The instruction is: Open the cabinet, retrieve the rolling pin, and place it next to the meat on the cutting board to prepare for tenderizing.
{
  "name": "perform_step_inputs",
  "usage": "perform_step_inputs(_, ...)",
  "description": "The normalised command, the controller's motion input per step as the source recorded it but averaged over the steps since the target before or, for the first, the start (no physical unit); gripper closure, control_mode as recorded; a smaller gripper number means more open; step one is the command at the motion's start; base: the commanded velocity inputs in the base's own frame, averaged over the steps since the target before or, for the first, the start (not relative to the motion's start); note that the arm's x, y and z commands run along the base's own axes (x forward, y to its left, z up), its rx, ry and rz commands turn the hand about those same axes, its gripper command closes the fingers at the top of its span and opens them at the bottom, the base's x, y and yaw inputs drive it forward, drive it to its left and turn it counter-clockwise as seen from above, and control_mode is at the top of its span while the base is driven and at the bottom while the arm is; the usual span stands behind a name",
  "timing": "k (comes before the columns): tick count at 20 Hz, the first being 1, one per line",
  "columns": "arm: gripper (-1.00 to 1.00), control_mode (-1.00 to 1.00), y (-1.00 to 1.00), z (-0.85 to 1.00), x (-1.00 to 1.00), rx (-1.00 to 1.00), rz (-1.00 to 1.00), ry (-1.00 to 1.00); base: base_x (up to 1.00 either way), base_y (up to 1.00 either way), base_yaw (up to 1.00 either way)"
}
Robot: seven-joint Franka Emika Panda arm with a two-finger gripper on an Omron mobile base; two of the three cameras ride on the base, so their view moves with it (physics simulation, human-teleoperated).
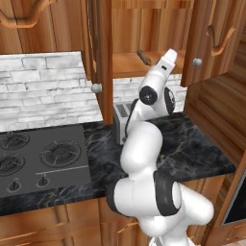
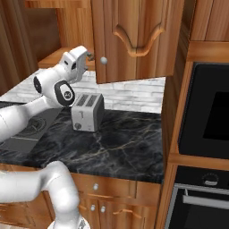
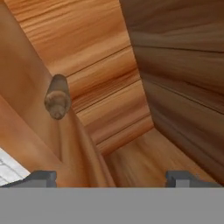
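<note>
The cabinet (image 1: 211, 38) stands open, its two doors swung out to either side of my arm. On its shelf lies the rolling pin (image 1: 143, 57), a slim brown rod pointing out toward the front. In the hand view the rolling pin's rounded end (image 3: 57, 98) faces me, ahead and to the left on the shelf. My gripper (image 3: 111, 178) is inside the cabinet mouth, open, with its fingertips (image 3: 41, 176) far apart and nothing between them. It is beside the pin and not touching it. The cutting board and the meat are out of view.
A silver toaster (image 1: 122, 121) stands on the dark marble counter (image 1: 192, 149) below the cabinet. A gas stove (image 1: 43, 156) lies to the left. The right door's edge and knob (image 1: 96, 88) hang close to my arm. A built-in oven (image 2: 208, 116) fills the wall on the right.
</note>
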Motion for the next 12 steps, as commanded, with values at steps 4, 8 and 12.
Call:
perform_step_inputs(4, -1.00, -1.00, -0.22, 0.00, 0.18, 0.00, -0.09, 0.13, 0.00, 0.00, 0.00)
perform_step_inputs(8, -1.00, -1.00, -0.26, 0.00, 0.15, 0.00, -0.08, 0.15, 0.00, 0.00, 0.00)
perform_step_inputs(12, -1.00, -1.00, -0.30, -0.04, 0.03, 0.01, -0.07, 0.16, 0.00, 0.00, 0.00)
